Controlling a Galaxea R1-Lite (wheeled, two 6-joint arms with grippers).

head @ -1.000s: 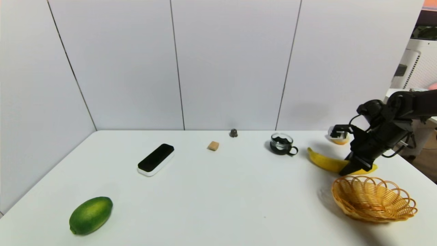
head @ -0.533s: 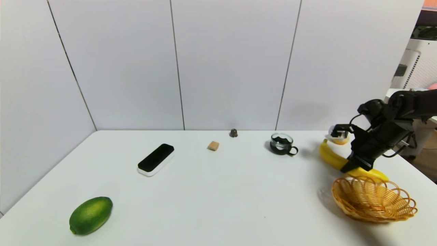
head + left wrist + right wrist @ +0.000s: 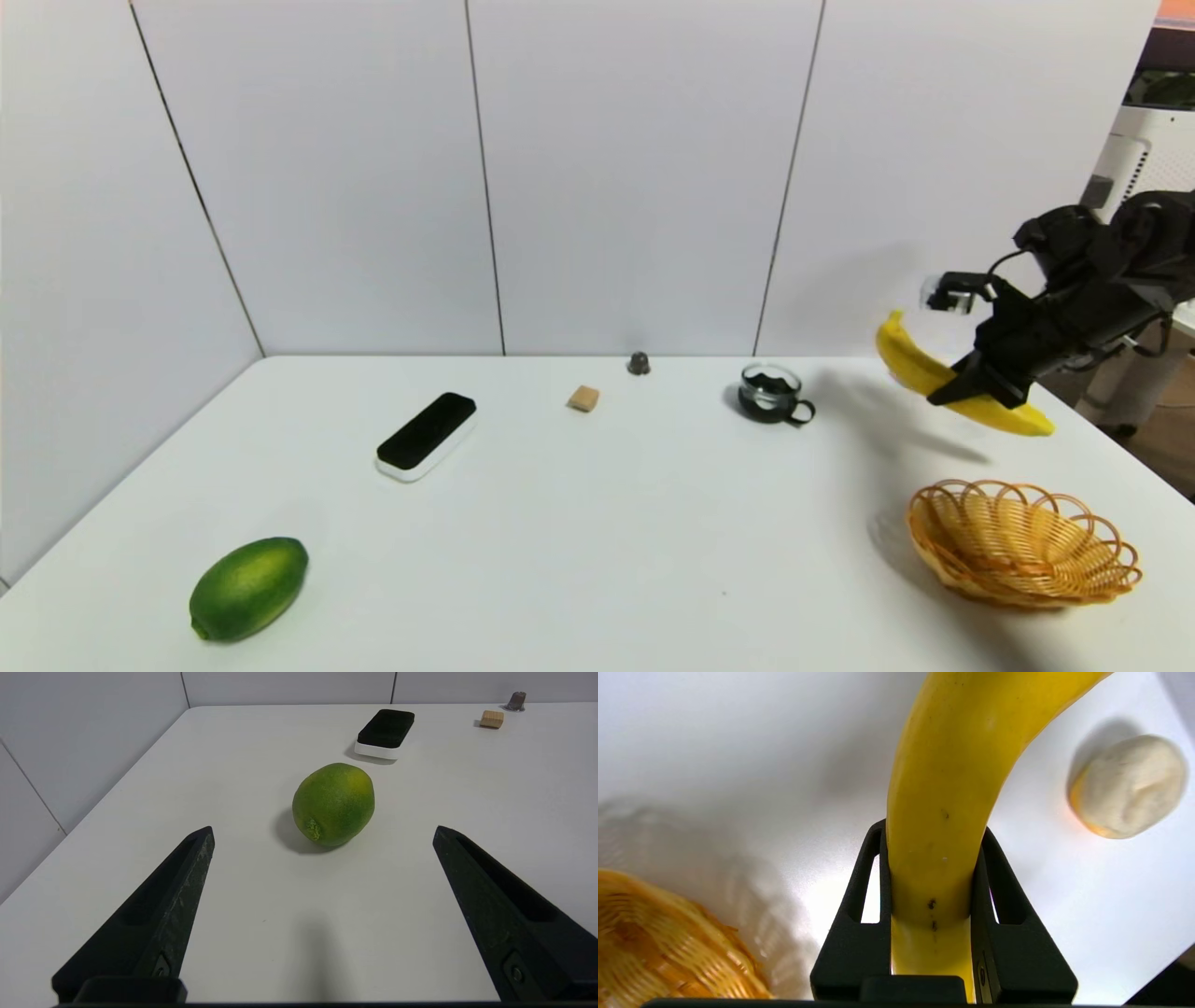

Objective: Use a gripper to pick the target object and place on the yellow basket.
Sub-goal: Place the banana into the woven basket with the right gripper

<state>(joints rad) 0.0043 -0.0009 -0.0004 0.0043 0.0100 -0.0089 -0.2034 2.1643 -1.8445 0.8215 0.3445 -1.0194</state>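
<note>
The right gripper (image 3: 943, 397), a black two-fingered arm end with a small white-grey block near its wrist, hangs in the air above the right rear part of the white desk (image 3: 597, 523). Its fingers (image 3: 859, 896) are clamped on the long curved yellow banana (image 3: 962, 383), one on each side of the fruit near its middle. The banana is clear of the desk surface and tilted, its far end raised toward the rear wall panels and its near end lower, pointing to the robot's right

The shallow oval wicker basket of orange-yellow woven strands (image 3: 1022, 541) sits on the desk below and nearer than the banana, apart from it. The basket holds nothing. A small pale yellow-white round lump (image 3: 1127, 786) lies on the desk beyond the banana, seen in the right wrist view

The left gripper (image 3: 322, 830) is parked low at the robot's left, its fingers (image 3: 187, 877) spread wide apart and holding nothing. A green oval lime-like fruit (image 3: 247, 588) lies on the desk ahead of it, not touched

Further items on the desk: a black-and-white rectangular case (image 3: 427, 436), a small tan cube (image 3: 583, 399), a small dark grey cap (image 3: 639, 363) and a dark glass cup with a handle (image 3: 773, 394), all well apart from the basket
</note>
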